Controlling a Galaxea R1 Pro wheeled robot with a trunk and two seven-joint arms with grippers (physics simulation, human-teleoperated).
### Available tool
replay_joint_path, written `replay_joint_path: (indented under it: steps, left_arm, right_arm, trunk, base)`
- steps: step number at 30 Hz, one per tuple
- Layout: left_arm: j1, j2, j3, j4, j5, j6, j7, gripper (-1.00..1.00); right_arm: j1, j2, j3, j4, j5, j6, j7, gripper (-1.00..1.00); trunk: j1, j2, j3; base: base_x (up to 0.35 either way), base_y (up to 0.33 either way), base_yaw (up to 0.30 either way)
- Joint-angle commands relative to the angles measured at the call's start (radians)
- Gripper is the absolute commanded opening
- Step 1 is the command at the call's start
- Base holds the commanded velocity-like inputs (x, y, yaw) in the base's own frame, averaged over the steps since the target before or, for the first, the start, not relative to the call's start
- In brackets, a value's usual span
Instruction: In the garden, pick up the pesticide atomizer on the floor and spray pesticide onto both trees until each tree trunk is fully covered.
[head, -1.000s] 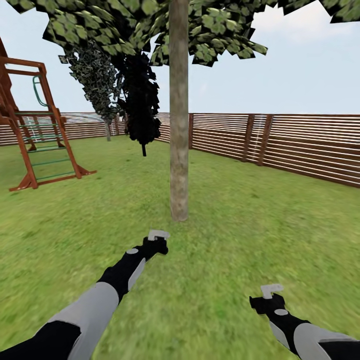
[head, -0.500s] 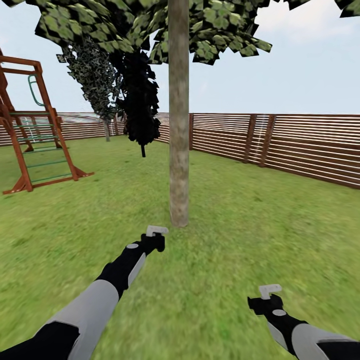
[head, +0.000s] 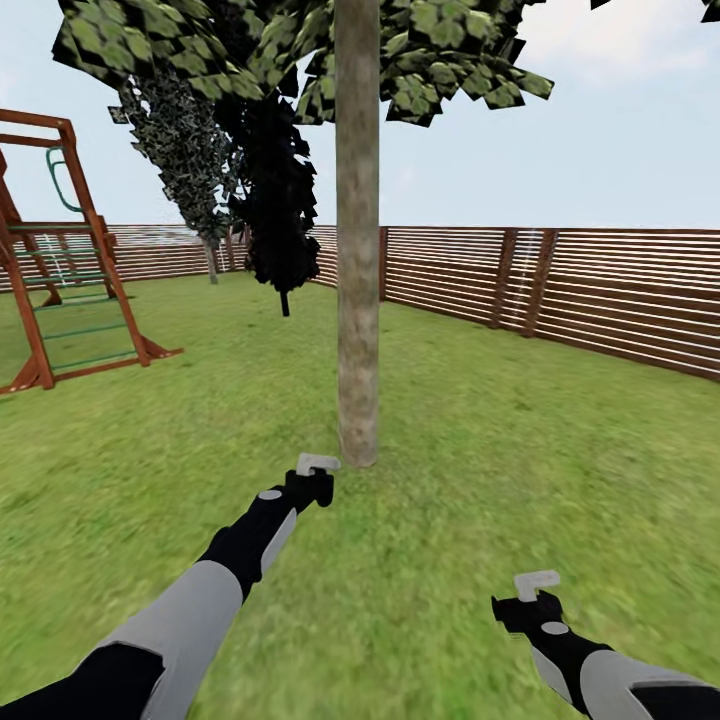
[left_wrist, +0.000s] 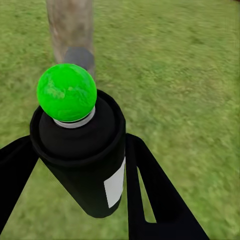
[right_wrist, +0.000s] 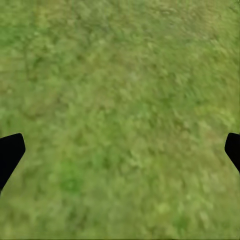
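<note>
Left pincer (left_wrist: 75, 210) holds pesticide atomizer (left_wrist: 82, 150), green top pointing at tree trunk (head: 357, 250). Trunk just ahead of left pincer, standing straight up on grass (head: 520, 430). Right pincer (head: 535, 588) wide open, empty, farther from trunk.

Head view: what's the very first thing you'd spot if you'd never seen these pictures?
The tall grey-brown trunk stands mid-lawn, straight ahead, with leafy branches high above. The left gripper reaches toward its base, holding a black bottle with a bright green top, aimed at the trunk. A wooden playset stands at far left and a slat fence runs along the right.
</note>
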Motion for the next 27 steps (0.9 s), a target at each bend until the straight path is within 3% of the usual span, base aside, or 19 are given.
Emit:
replay_joint_path:
  steps: [1,3,6,11,27]
  left_arm:
    - [0.000,0.000,-0.002,0.016,-0.002,-0.016,0.003,-1.00]
    - [0.000,0.000,-0.004,0.055,-0.002,-0.100,0.004,-1.00]
    - [0.000,-0.002,-0.015,0.084,-0.002,-0.161,0.002,-1.00]
    - [0.000,-0.019,-0.048,0.091,-0.001,-0.174,0.000,-1.00]
    - [0.000,-0.026,-0.050,0.093,0.000,-0.175,-0.002,-1.00]
  right_arm:
    - [0.000,0.000,0.000,0.000,0.000,0.000,0.000,1.00]
    - [0.000,0.000,0.000,0.000,0.000,0.000,0.000,1.00]
    - [0.000,0.000,0.000,0.000,0.000,0.000,0.000,1.00]
    - [0.000,0.000,0.000,0.000,0.000,0.000,0.000,1.00]
    - [0.005,0.002,0.000,0.000,0.001,0.000,0.002,1.00]
  trunk:
    - [0.000,0.000,0.000]
    - [0.000,0.000,0.000]
    - [0.000,0.000,0.000]
    - [0.000,0.000,0.000]
    - [0.000,0.000,0.000]
  base:
    - [0.350,0.000,0.000]
    - [0.350,0.000,0.000]
    - [0.350,0.000,0.000]
    - [0.350,0.000,0.000]
    - [0.350,0.000,0.000]
